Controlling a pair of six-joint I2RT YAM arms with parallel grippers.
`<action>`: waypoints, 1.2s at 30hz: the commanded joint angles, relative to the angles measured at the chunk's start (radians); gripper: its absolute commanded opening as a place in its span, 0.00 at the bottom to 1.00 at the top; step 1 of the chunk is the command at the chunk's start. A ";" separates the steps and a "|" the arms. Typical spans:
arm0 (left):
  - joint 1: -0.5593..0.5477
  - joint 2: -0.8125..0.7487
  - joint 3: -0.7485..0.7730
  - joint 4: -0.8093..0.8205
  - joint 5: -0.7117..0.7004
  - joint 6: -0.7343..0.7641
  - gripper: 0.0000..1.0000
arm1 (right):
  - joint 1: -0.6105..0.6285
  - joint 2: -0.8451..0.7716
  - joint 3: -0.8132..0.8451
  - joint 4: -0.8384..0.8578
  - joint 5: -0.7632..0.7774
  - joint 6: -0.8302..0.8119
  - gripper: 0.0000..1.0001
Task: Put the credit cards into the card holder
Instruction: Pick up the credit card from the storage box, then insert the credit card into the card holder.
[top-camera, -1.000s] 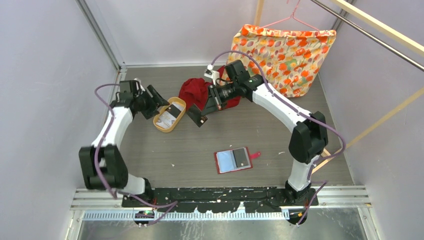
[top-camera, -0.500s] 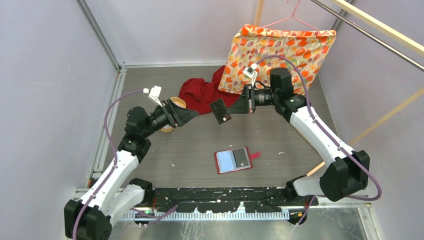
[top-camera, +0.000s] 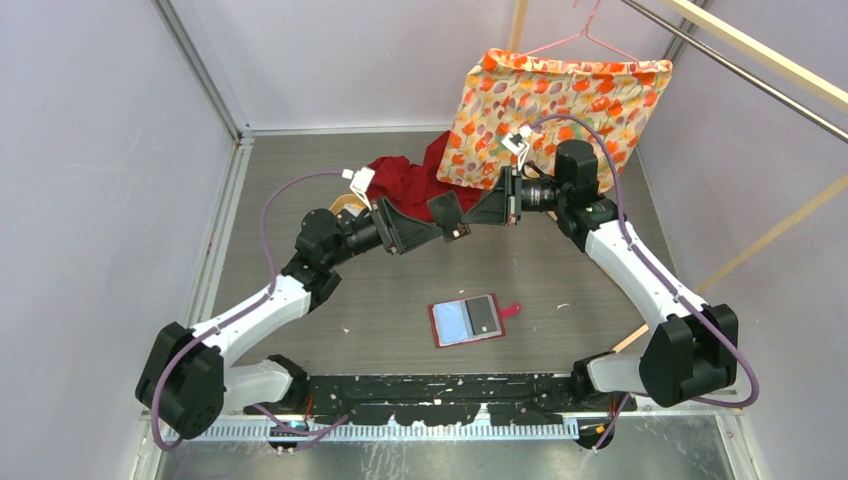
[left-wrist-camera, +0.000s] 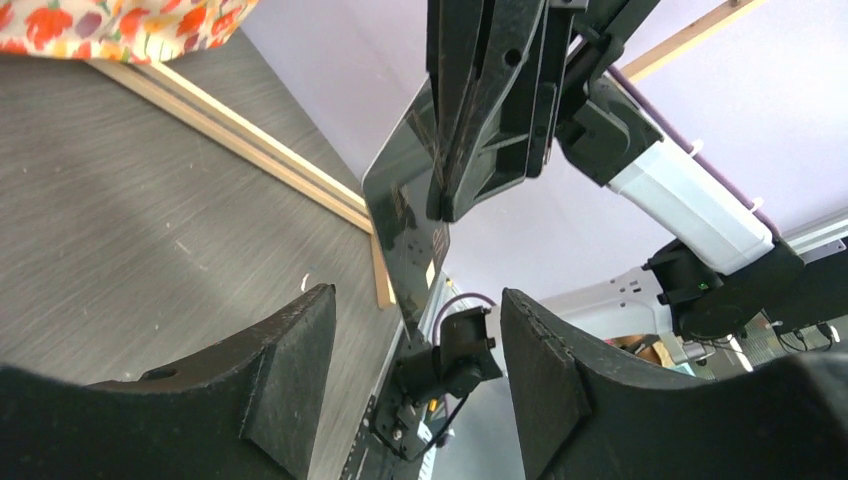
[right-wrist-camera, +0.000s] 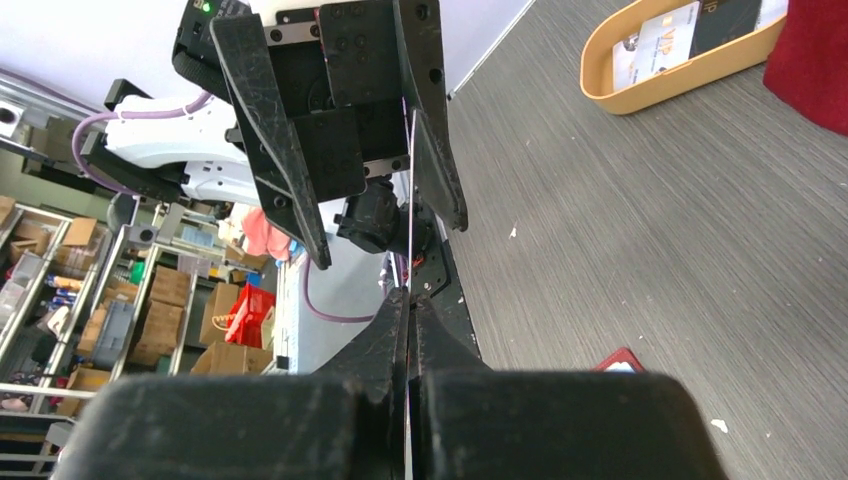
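Observation:
My right gripper (top-camera: 462, 215) is shut on a dark credit card (top-camera: 443, 213), held in the air above the table's middle. In the right wrist view the card (right-wrist-camera: 410, 200) shows edge-on as a thin line running out from the shut fingertips (right-wrist-camera: 398, 310). My left gripper (top-camera: 432, 232) faces it, open. From the left wrist, the card's (left-wrist-camera: 408, 225) lower corner hangs between the spread fingers (left-wrist-camera: 300, 350) without touching either. The red card holder (top-camera: 467, 320) lies open on the table below, nearer the front. More credit cards (right-wrist-camera: 660, 40) lie in the tan tray (right-wrist-camera: 610, 85).
A red cloth (top-camera: 405, 180) lies at the back, with a floral bag (top-camera: 560, 105) on a hanger behind it. The tan tray (top-camera: 343, 205) is mostly hidden behind my left arm. Walls close in both sides.
My left arm has swung from the tray to the table's middle, its jaws narrowing slightly. My right arm carried the dark card a little farther from the tray, and the two grippers now meet.

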 joint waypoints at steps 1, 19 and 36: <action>-0.020 0.019 0.064 0.108 -0.044 -0.009 0.60 | -0.005 -0.029 -0.003 0.104 -0.044 0.044 0.01; -0.024 0.104 0.094 0.184 -0.027 -0.061 0.01 | -0.005 -0.017 -0.024 0.112 -0.090 0.032 0.07; -0.125 -0.159 -0.219 -0.325 -0.070 0.091 0.00 | -0.064 -0.016 0.043 -0.975 0.190 -1.197 1.00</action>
